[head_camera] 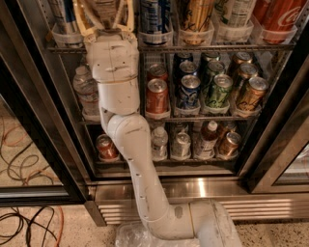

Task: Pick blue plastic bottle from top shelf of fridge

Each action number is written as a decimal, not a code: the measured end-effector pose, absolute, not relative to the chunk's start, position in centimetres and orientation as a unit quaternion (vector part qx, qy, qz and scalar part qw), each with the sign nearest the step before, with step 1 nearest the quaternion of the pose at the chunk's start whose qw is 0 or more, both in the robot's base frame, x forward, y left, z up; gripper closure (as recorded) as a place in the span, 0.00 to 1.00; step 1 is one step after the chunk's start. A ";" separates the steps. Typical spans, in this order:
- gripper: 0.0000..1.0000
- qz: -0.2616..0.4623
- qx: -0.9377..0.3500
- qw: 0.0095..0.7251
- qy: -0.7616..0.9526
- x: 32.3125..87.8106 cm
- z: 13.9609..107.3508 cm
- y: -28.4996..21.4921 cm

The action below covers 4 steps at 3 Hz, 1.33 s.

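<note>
The fridge [34,120] stands open with black door frames. My gripper [105,8] is raised to the top shelf [217,47], a grey wire rack with clear cup holders. Its tan fingers [85,21] stand apart on either side of a wide bottle with a pale label [105,10], which I take for the blue plastic bottle. The frame's top edge cuts off the bottle's upper part and the fingertips. I cannot tell if the fingers touch it. My white arm [118,87] rises in front of the left side of the racks.
On the top shelf to the right stand a blue-and-white patterned can [155,14], a gold one [195,14], a pale-label one [234,12] and a red cola can [277,14]. Lower racks hold several cans [219,89] and water bottles [87,91]. Cables [19,144] lie on the floor at left.
</note>
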<state>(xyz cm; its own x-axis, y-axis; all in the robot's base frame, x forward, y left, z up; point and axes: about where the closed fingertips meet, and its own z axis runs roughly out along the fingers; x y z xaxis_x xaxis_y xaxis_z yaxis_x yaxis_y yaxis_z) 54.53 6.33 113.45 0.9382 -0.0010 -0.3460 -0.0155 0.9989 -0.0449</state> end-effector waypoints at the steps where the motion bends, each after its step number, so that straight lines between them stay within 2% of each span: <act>1: 1.00 0.002 -0.028 0.988 0.154 53.5 114.1 6.1; 3: 1.00 0.002 -0.066 0.984 0.165 53.5 111.5 4.7; 4: 1.00 -0.011 -0.092 0.979 0.182 51.7 110.1 3.9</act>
<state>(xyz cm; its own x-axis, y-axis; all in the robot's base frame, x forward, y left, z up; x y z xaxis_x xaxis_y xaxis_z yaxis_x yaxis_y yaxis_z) 51.71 3.88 110.14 0.9336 -0.0546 -0.3540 -0.0119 0.9830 -0.1832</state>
